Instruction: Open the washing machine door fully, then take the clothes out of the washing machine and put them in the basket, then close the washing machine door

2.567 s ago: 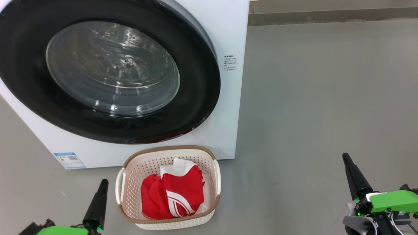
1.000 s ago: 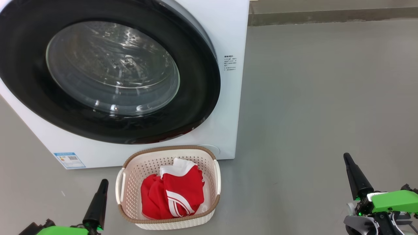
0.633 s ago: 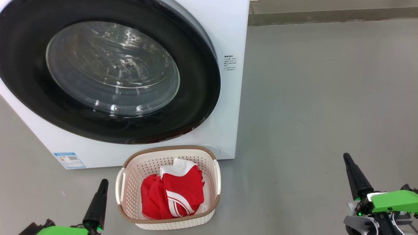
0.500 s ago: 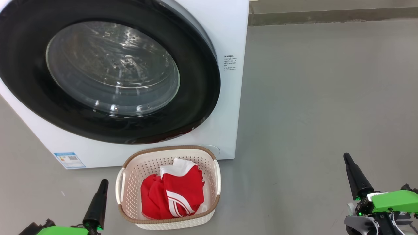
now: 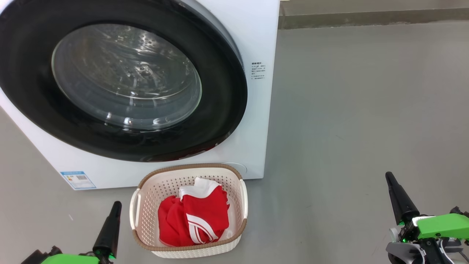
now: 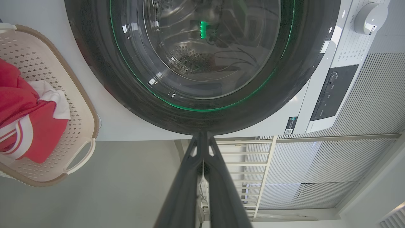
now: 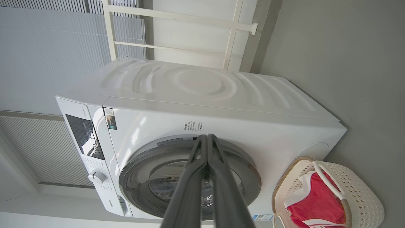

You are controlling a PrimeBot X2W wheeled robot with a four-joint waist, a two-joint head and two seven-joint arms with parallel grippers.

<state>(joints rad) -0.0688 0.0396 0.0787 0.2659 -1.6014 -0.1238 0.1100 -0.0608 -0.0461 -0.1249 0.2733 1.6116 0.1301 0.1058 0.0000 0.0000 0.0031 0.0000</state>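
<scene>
The white washing machine stands ahead with its black-rimmed glass door flat against the front, closed. The same door faces my left wrist camera, and through the glass the steel drum looks bare. On the floor in front sits the cream basket holding the red and white clothes. My left gripper is low at the basket's left, shut and empty. My right gripper hovers far to the right over the floor, also shut with nothing held. Basket and clothes also appear beside the machine in the right wrist view.
Grey floor stretches to the right of the machine. A wall base runs along the back. A blue label marks the machine's lower left corner. The control panel and knob are on the machine's top strip.
</scene>
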